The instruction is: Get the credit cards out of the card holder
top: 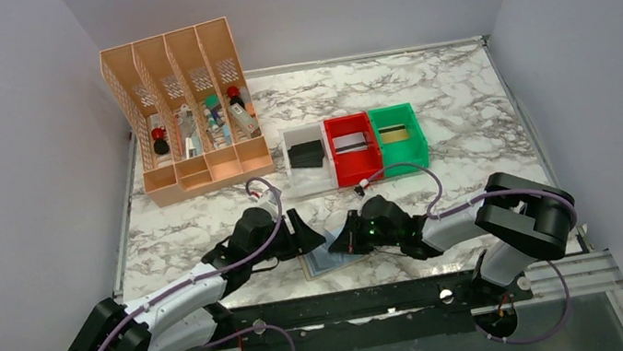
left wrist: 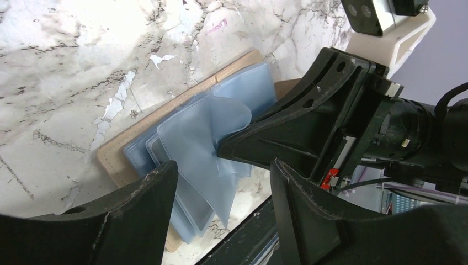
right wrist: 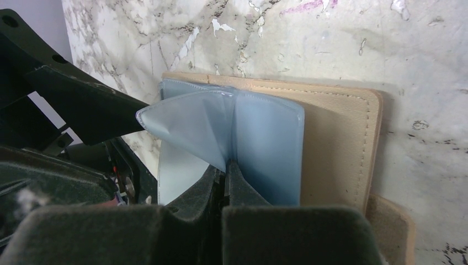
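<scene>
Right gripper (right wrist: 226, 165) jaws pressed together, pinching a blue pocket leaf of the card holder (right wrist: 336, 143), open at table (top: 465, 106) near edge. Left gripper (left wrist: 223, 165) spread, empty. Risk: tug drags holder off. Credit cards (top: 351, 142) sit in bins (top: 358, 168) beyond.

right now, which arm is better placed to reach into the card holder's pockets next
Left. The left gripper is open and empty beside the blue sleeves of the card holder. The right gripper is shut on one sleeve, holding it up. No card shows in them.
</scene>
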Available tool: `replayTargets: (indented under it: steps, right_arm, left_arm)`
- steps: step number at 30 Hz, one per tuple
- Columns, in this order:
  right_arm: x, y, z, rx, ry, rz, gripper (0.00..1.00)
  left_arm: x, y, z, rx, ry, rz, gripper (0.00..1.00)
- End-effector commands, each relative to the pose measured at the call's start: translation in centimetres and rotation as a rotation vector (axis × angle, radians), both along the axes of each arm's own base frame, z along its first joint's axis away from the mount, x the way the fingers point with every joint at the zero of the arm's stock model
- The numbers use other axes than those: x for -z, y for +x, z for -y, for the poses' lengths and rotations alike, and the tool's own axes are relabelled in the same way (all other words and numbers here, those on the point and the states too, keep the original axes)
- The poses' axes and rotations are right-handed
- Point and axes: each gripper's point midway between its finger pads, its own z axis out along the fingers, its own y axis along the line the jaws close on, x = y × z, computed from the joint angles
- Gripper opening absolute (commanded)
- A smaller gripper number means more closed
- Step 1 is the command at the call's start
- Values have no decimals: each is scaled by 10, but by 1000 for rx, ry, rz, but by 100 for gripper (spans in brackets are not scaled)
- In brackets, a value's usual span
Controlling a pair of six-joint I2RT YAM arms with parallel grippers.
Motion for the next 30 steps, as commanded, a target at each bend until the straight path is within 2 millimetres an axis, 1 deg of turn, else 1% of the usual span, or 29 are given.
replayTargets:
  steps: [1, 7, 16, 18, 21, 25, 27, 30]
  right_arm:
    - [28, -5, 23, 25, -107, -43, 1]
    - [29, -5, 23, 26, -109, -49, 1]
    - [27, -5, 22, 23, -103, -47, 3]
    - [23, -6, 21, 14, -91, -41, 4]
    - [14, -6, 17, -8, -54, -14, 8]
    - [3, -7, 13, -39, -34, 16, 13]
    - [1, -7, 12, -44, -33, 16, 13]
    - [1, -7, 12, -41, -29, 12, 14]
  left_arm:
    - [5, 1, 2, -17, -4, -7, 65]
    - [10, -2, 7, -8, -7, -20, 65]
    - [1, -5, 18, 18, -30, -7, 64]
    - [2, -8, 21, 32, -35, -12, 65]
    - [2, -9, 24, 38, -46, -20, 65]
    - [-8, -7, 28, 25, -76, -1, 65]
    - [-15, -6, 32, 24, -101, 9, 65]
    - [-15, -8, 33, 29, -110, 5, 66]
